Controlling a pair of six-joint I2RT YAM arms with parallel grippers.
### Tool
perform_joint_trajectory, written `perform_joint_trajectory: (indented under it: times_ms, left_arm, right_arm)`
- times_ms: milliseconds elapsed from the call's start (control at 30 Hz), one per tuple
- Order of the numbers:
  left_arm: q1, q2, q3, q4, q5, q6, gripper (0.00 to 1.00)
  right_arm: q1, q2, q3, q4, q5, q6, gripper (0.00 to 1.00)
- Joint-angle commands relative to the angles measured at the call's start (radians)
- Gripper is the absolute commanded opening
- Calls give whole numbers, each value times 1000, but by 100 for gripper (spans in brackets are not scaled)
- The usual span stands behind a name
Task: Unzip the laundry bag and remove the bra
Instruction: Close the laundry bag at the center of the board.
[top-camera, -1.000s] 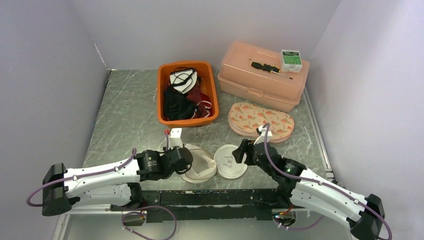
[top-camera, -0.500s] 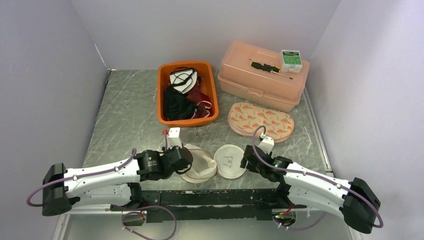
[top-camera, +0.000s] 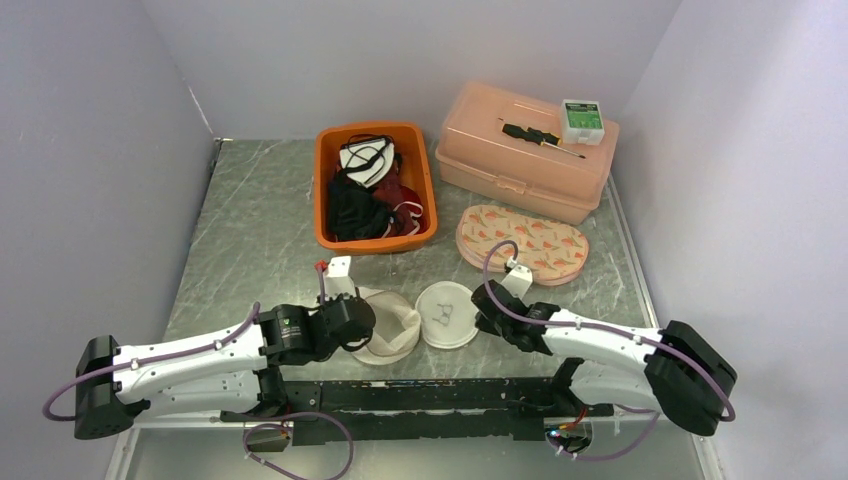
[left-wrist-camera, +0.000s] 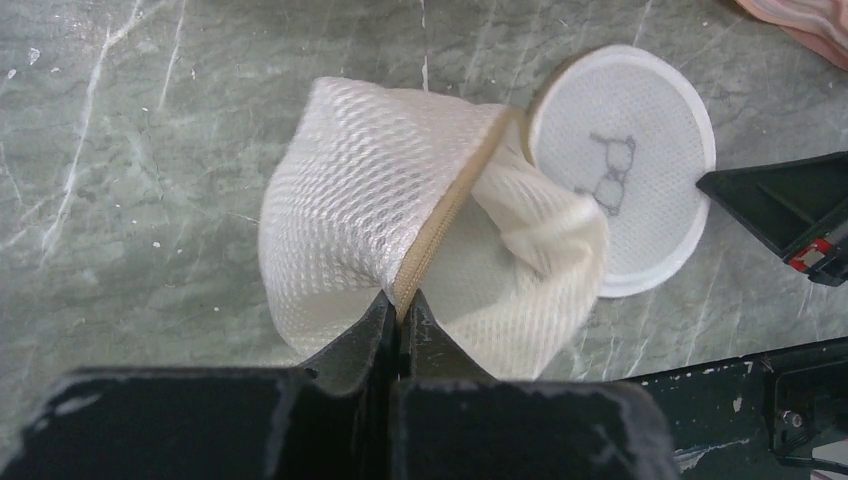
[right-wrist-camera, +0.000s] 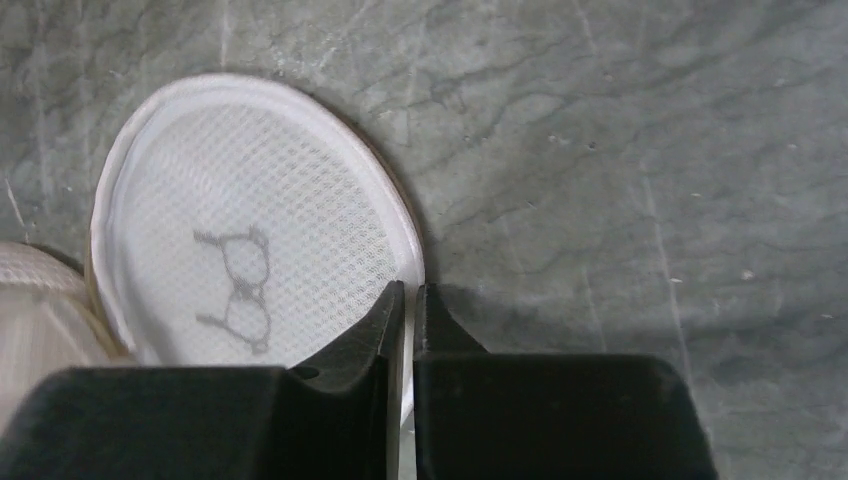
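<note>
I see the laundry bag (top-camera: 392, 328) lying on the near part of the worktop (top-camera: 250, 230), right between my two arms. It is white net and it looks soft and crumpled. Its tan zip (left-wrist-camera: 440, 225) runs up the middle fold.

The left arm (top-camera: 190, 355) reaches in from the left. The left jaws are pressed together and pinch the bag at the near end of the zip. The net puffs out on both sides of them.

The bag's round end (right-wrist-camera: 240, 240) lies flat on the worktop, to the right of the crumpled part. It has a small grey drawing on it. The right arm (top-camera: 600, 340) reaches in from the right. The right jaws are almost pressed together, and the white rim of the round end sits between them.

Farther away stand an orange tub (top-camera: 325, 190) of clothes, a pink box (top-camera: 520, 150) and a patterned pouch (top-camera: 520, 240), all well apart from the jaws.
</note>
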Motion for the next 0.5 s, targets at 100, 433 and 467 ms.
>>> perform_joint_trajectory:
  times_ms: [100, 433, 467]
  left_arm:
    - [-2, -22, 8, 31, 6, 9, 3]
    - [-1, -23, 49, 53, -3, 67, 3]
    - [-1, -20, 63, 53, -8, 79, 3]
  right_arm:
    - [1, 42, 1, -129, -90, -18, 0]
    - [4, -355, 231, -203, -54, -274, 0]
    - [4, -373, 265, -201, -66, -330, 0]
